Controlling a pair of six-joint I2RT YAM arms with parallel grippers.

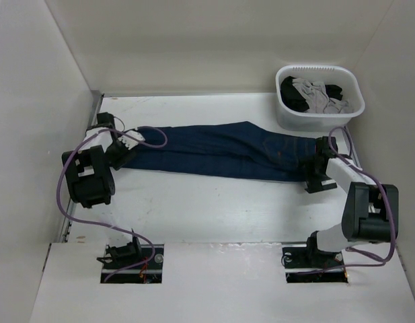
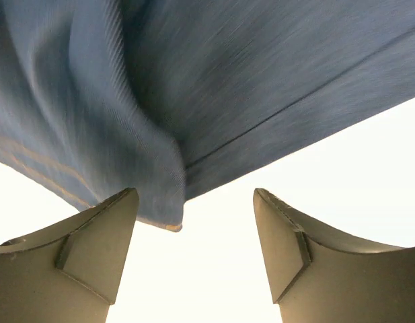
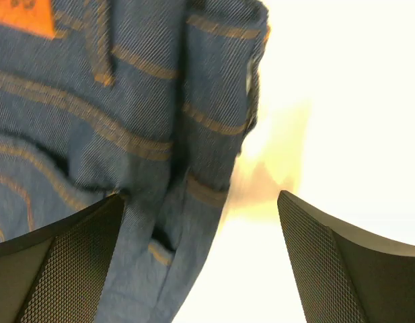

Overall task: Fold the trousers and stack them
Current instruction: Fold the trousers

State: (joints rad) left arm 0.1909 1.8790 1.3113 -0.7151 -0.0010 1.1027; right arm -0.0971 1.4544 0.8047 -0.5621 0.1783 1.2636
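The dark navy jeans [image 1: 220,153] lie stretched out across the white table, legs to the left, waist to the right. My left gripper [image 1: 121,153] is open at the leg ends; in the left wrist view the hem corner [image 2: 160,215] hangs between its fingers [image 2: 93,249]. My right gripper [image 1: 319,173] is open at the waist end; in the right wrist view the waistband with tan stitching [image 3: 194,134] and an orange tag [image 3: 25,17] lies partly between the jaws.
A white basket [image 1: 319,96] with grey and black garments stands at the back right. White walls enclose the table [image 1: 214,208] on the left, back and right. Purple cables run along both arms.
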